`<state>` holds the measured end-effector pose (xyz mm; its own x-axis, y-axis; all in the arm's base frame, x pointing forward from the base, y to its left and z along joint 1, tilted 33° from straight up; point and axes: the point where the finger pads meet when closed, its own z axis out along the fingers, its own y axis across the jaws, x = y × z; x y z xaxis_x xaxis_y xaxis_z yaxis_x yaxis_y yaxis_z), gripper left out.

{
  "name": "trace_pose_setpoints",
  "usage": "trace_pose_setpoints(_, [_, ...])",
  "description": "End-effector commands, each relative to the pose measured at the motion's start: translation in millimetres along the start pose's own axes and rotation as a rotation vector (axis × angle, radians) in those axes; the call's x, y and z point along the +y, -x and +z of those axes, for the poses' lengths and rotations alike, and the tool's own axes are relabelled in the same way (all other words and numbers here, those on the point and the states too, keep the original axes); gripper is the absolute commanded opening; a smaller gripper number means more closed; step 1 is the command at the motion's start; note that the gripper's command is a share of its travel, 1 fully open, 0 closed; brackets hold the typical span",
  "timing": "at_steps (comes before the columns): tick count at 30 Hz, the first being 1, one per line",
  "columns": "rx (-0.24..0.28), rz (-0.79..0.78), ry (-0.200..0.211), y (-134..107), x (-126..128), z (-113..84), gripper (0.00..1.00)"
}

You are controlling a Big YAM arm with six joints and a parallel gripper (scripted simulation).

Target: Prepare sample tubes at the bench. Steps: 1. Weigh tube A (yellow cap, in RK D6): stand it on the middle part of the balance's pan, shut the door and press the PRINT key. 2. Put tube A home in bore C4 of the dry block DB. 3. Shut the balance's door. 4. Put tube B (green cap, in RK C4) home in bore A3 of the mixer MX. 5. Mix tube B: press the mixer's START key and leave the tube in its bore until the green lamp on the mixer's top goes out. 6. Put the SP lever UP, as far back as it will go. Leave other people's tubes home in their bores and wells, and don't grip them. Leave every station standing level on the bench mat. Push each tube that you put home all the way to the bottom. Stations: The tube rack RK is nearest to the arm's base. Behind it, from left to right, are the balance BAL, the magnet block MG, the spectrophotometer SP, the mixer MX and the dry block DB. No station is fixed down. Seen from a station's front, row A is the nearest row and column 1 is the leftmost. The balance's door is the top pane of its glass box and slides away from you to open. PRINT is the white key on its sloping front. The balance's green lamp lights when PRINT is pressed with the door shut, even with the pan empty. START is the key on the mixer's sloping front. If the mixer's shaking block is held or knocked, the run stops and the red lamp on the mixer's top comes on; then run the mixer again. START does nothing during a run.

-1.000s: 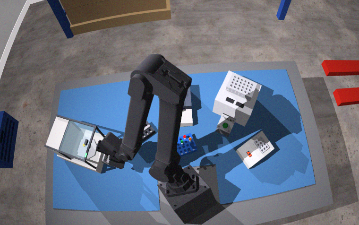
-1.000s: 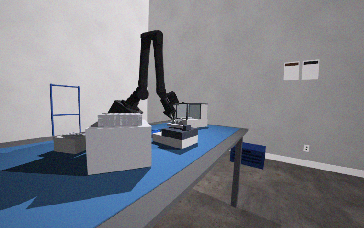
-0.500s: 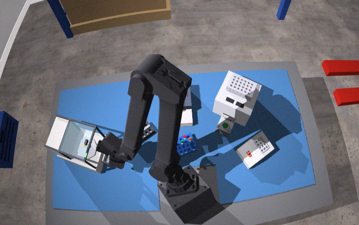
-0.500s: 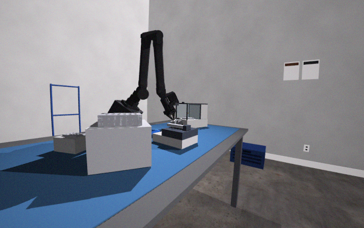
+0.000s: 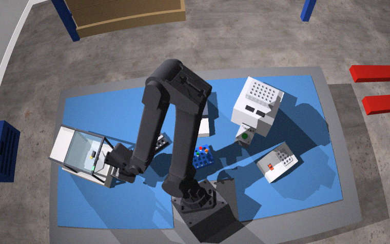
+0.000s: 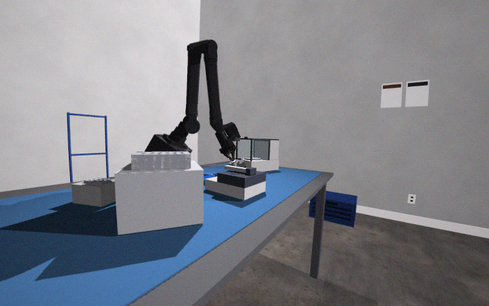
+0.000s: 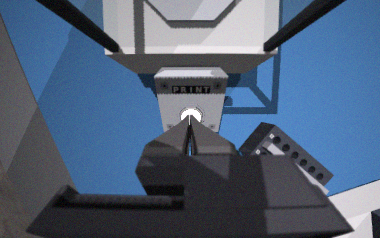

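Balance: green lamp's lit; door looks shut, though glass makes that iffy
Tube A: yellow cap inside on the pan; probably light, stiff, slick, so pinch squarely below the cap
End effector: fingertips together, nothing held, at the PRINT key
Tube B: green cap, in the blue rack; same gentle, upright grip imo

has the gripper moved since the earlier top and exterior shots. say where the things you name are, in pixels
No, no visible shift: in the top view the gripper [image 5: 112,172] [image 6: 232,158] [image 7: 189,119] keeps its place at the balance's [image 5: 59,142] [image 6: 274,148] [image 7: 195,64] front, and the exterior view matches.
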<state>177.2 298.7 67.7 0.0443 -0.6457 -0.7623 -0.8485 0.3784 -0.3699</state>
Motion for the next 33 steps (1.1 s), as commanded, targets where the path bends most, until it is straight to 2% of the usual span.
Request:
trace_pose_setpoints(1, [-0.014,0.001,0.002,7.2,1.2,-5.1,0.00])
trace_pose_setpoints(33, [-0.010,0.006,0.002,5.0,1.1,-51.7,0.00])
